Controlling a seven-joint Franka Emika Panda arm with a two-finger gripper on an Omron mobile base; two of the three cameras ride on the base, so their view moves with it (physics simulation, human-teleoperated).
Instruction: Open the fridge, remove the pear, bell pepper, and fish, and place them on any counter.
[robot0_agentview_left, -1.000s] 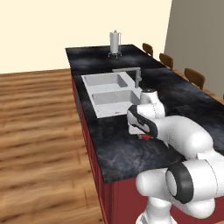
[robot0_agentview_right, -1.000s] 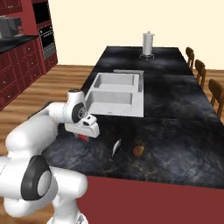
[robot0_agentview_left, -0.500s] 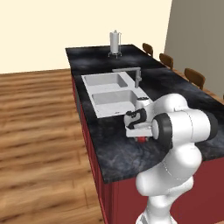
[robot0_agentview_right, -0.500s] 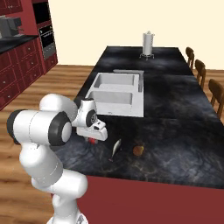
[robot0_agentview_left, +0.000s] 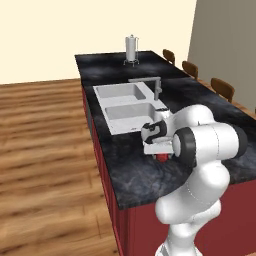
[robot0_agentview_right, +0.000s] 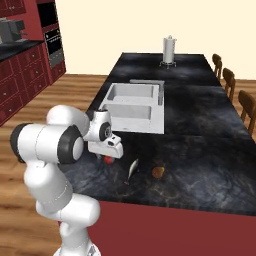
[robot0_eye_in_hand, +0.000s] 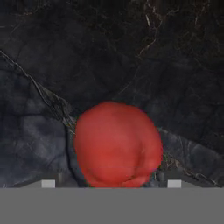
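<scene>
Arm folded low over the counter (robot0_agentview_left: 125, 175): shoulder and elbow bulk rises at the near edge, forearm doubles back toward the sink side, hand pointing straight down at the stone. Gripper (robot0_agentview_right: 108, 158) sits just in front of the sink (robot0_agentview_right: 131, 107), close above the top.

Bell pepper (robot0_eye_in_hand: 117, 144) directly under the hand. In the hand view it sits on the black marbled stone, centred between the two finger tips, whose pale ends show at either side of it, well spread, with a gap to the pepper on each side. Jaws look open, standing around the pepper but not pressing on it. From the base views only a sliver of red shows beneath the white hand: pepper (robot0_agentview_left: 162, 157) at the hand's lower edge, pepper (robot0_agentview_right: 107, 160) likewise.

Fish (robot0_agentview_right: 132, 169) lies flat on the counter just right of the gripper in the right base view, slim, pale, long axis running away from the near edge. Pear (robot0_agentview_right: 158, 172) sits a little further right, near the fish but not touching, brownish, on the stone.

All three lie on the near stretch of the island, between sink and near edge. Faucet (robot0_agentview_left: 156, 87) stands by the right side of the sink; a steel canister (robot0_agentview_left: 131, 49) on the far end of the top. Chairs (robot0_agentview_right: 246, 107) line the right side. Red cabinets (robot0_agentview_right: 20, 75) at far left.
</scene>
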